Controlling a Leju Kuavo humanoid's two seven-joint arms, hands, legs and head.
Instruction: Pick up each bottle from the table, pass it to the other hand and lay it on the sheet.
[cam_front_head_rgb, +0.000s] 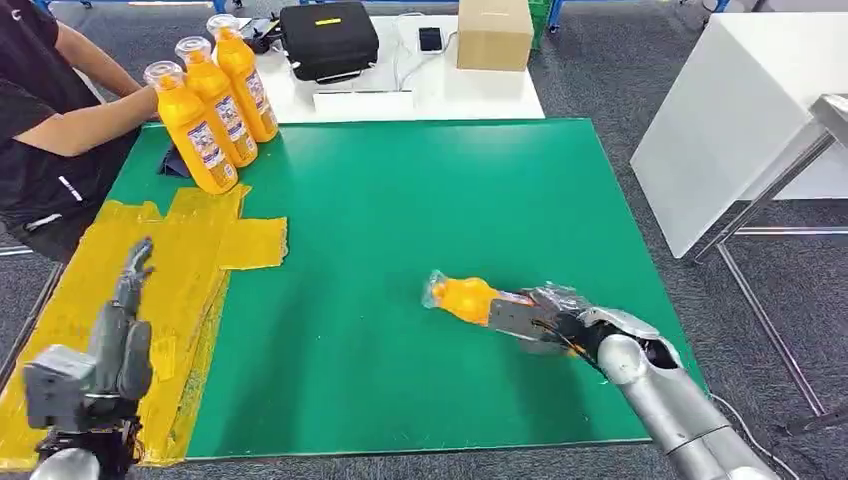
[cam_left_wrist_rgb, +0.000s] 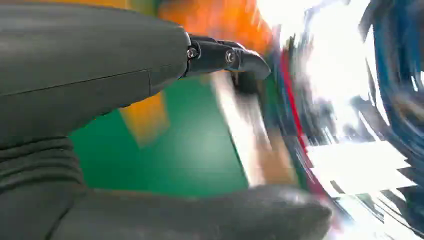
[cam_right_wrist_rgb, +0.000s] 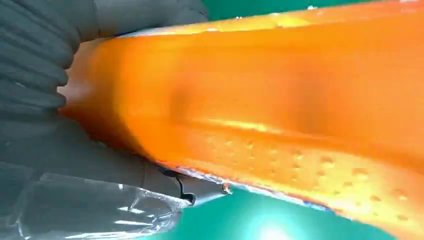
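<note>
Orange bottle (cam_front_head_rgb: 465, 298) in right hand above green mat; three upright bottles (cam_front_head_rgb: 215, 100) beside yellow sheet (cam_front_head_rgb: 180, 270)

A: Worktop (cam_front_head_rgb: 400, 250) — green; sheet (cam_front_head_rgb: 180, 270) at its left — yellow, creased.

B: Bottle (cam_front_head_rgb: 465, 298) in the right hand (cam_front_head_rgb: 555, 322) — orange, clear wrap over the cap; the three standing bottles (cam_front_head_rgb: 212, 105) — orange, with blue-and-white labels.

A: Arms — silver; left hand (cam_front_head_rgb: 120, 340) — grey with darker fingers.

B: Background: case (cam_front_head_rgb: 328, 38) — black; box (cam_front_head_rgb: 494, 32) — brown cardboard; floor (cam_front_head_rgb: 600, 100) — grey carpet; person's sleeve (cam_front_head_rgb: 25, 40) — black

Open green mat (cam_front_head_rgb: 400, 250) between hands; three bottles (cam_front_head_rgb: 215, 100) far-left corner.
</note>
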